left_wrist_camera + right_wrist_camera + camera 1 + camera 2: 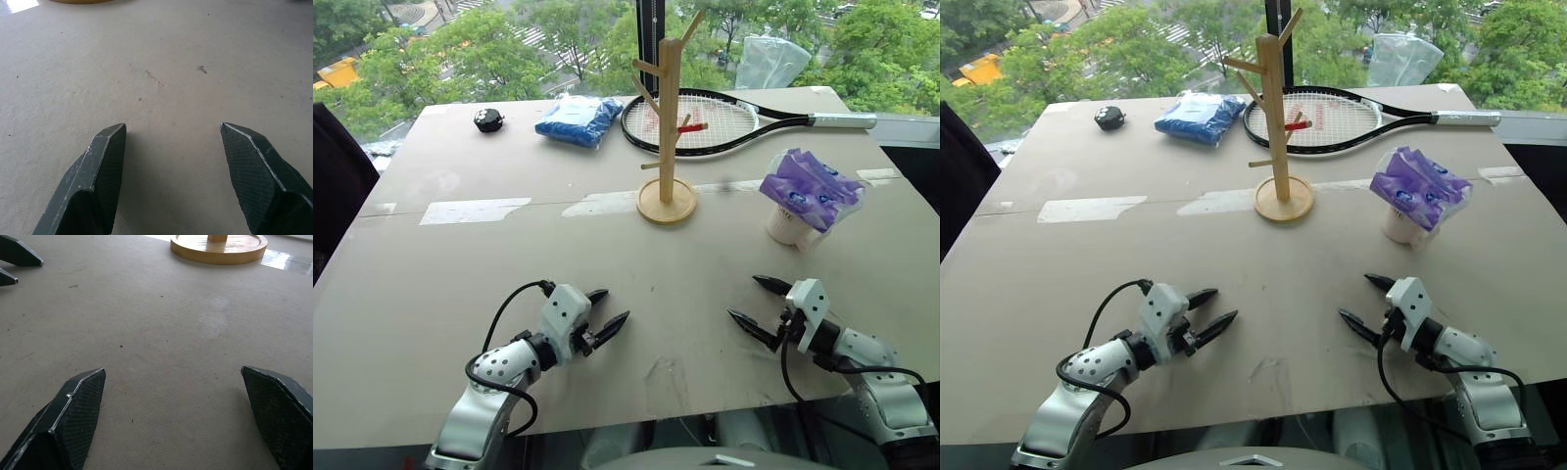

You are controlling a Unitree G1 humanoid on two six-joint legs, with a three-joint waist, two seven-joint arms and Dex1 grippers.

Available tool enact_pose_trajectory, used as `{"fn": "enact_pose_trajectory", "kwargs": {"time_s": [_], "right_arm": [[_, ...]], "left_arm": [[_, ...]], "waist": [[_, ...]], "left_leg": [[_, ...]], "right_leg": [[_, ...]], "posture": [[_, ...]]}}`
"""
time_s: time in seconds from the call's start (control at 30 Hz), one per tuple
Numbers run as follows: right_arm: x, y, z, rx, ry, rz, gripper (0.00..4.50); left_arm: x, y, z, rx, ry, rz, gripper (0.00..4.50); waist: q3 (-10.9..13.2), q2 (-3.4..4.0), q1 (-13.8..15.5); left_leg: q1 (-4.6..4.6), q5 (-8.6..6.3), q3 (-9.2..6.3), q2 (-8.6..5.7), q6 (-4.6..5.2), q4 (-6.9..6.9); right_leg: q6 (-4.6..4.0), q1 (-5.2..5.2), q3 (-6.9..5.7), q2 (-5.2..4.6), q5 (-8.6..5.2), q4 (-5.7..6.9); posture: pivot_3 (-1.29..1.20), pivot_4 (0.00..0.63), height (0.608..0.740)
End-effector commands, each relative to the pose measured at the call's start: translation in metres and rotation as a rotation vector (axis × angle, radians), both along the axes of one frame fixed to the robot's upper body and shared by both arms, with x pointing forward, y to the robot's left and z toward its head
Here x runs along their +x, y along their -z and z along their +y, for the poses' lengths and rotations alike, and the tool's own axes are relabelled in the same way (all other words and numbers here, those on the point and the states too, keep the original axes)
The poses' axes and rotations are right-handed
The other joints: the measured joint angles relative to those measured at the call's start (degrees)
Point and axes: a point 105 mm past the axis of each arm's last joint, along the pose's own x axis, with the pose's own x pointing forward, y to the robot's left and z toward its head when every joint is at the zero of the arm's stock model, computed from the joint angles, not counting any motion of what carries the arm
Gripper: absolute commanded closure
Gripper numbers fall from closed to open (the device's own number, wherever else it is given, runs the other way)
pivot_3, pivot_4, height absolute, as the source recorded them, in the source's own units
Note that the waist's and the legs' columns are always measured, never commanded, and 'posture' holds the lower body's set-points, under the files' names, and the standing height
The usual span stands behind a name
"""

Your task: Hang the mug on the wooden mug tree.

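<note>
The wooden mug tree (668,127) stands upright on its round base in the far middle of the table; its base also shows in the right wrist view (218,247). The cream-white mug (784,226) stands at the right, largely covered by a purple plastic packet (809,188) lying on top of it. My left gripper (615,305) hovers low over the near left of the table, open and holding nothing (171,128). My right gripper (744,299) is at the near right, open and holding nothing (173,369), well short of the mug. Both point inward toward the table's middle.
A black-framed tennis racket (724,121) lies behind the mug tree. A blue packet (578,121) and a small black object (488,119) sit at the far left. Pale tape strips (475,210) cross the table (431,284). A window lies past the far edge.
</note>
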Motion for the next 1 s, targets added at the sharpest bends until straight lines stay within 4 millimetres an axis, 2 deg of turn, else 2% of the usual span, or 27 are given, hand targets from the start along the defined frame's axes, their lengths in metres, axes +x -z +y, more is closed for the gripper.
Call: {"fn": "enact_pose_trajectory", "kwargs": {"time_s": [0.03, 0.53, 0.7, 0.77, 0.9, 1.0], "right_arm": [[0.001, 0.005, -0.009, -0.014, 0.032, 0.016, 0.02], [0.005, -0.001, -0.009, -0.015, 0.032, -0.014, 0.02], [0.006, -0.010, -0.007, -0.013, 0.018, -0.043, 0.02], [0.007, -0.022, -0.001, -0.007, -0.004, -0.080, 0.02], [0.021, -0.062, 0.008, 0.018, -0.004, -0.209, 0.02], [0.039, -0.102, 0.006, -0.008, 0.036, -0.366, 0.02]], "left_arm": [[-0.003, 0.002, 0.000, -0.002, 0.000, 0.016, 1.36], [0.002, 0.000, -0.004, -0.025, 0.021, 0.005, 1.36], [0.003, 0.000, -0.006, -0.028, 0.027, 0.001, 1.36], [0.003, -0.001, -0.007, -0.026, 0.038, -0.004, 1.36], [0.009, -0.017, -0.016, -0.044, 0.075, -0.046, 1.36], [0.021, -0.046, -0.028, -0.106, 0.122, -0.138, 1.36]], "waist": [[0.0, 0.00, 0.0], [0.0, 0.00, 0.0], [0.0, 0.00, 0.0], [0.0, 0.04, 0.1], [0.2, 0.16, 0.0], [0.2, 0.12, 0.0]], "left_leg": [[0.00, 0.00, 0.00, 0.00, 0.00, 0.00], [0.01, 0.00, 0.00, 0.00, 0.00, 0.01], [0.01, 0.00, 0.00, 0.00, 0.00, 0.01], [0.01, 0.00, 0.00, 0.00, 0.00, 0.01], [-0.01, 0.00, -0.01, 0.00, 0.00, 0.01], [-0.04, 0.01, -0.02, 0.00, -0.01, 0.01]], "right_leg": [[0.00, 0.00, 0.00, 0.00, 0.00, 0.00], [0.00, 0.02, -0.01, 0.00, 0.00, 0.00], [0.00, 0.03, -0.02, -0.02, 0.00, 0.01], [0.00, 0.04, -0.04, -0.03, 0.00, 0.01], [0.01, 0.02, -0.05, -0.03, 0.00, 0.02], [0.01, -0.01, -0.06, -0.02, 0.01, 0.02]], "posture": [[0.00, 0.150, 0.740], [0.00, 0.150, 0.740], [0.00, 0.150, 0.740], [0.00, 0.150, 0.740], [0.00, 0.150, 0.740], [0.00, 0.150, 0.740]]}}
